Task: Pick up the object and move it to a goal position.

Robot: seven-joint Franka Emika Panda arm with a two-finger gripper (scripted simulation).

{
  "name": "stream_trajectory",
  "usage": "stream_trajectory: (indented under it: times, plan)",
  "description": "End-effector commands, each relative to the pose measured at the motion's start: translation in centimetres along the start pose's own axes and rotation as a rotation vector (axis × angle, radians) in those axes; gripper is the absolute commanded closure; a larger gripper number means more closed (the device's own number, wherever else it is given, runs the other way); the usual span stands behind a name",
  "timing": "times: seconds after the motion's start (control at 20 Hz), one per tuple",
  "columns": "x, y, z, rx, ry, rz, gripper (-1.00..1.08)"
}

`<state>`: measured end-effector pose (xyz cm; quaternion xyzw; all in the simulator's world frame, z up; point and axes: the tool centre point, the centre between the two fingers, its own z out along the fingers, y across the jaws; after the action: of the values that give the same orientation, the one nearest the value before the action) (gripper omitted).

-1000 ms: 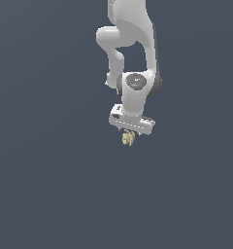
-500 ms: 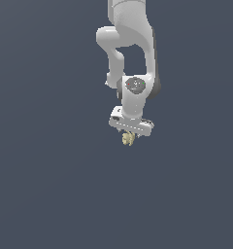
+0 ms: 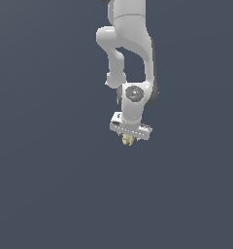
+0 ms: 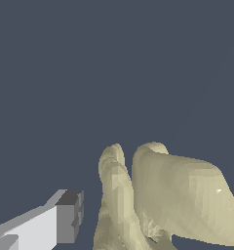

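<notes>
Operator: Pale yellow-tan is the colour of the object (image 3: 128, 140); where does it sit?

Technician: It sits directly under the pincer (image 3: 129, 139), at the lower end of the white arm (image 3: 130, 53), against a plain dark grey background. In the wrist view the object (image 4: 158, 195) fills the lower half of the picture as a lumpy, pronged mass.

Operator: What is the pincer's state?

Technician: It is open around the object, not yet gripping it. In the wrist view one white finger with a dark pad (image 4: 70, 217) stands just beside the lump on one side, and a dark sliver shows at the picture's edge on the opposite side, judged to be the second pad.

Operator: How should the carry be executed?

Technician: Judged from these views, the transfer to the goal has not begun. Close the fingers on the object first, then lift and translate smoothly, and avoid wrist rotation, because an irregular lump held on small contact patches could pivot or slip.

Operator: What cannot be verified?

Technician: No goal marker appears in either view. No tabletop edge is distinguishable, so height above any surface cannot be told. The second finger is almost wholly cut off, and the exact points where the fingers will make contact are hidden behind the object.
</notes>
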<state>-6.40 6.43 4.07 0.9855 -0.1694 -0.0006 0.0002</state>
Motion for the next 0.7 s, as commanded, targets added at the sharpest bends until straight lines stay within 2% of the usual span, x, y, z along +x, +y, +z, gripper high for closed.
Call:
stream_trajectory:
  times: [0.0,0.65]
  plan:
    - [0.05,-0.03,0.12,0.001,0.001,0.0,1.08]
    - [0.07,0.1,-0.15,0.001,0.002,0.0,1.08]
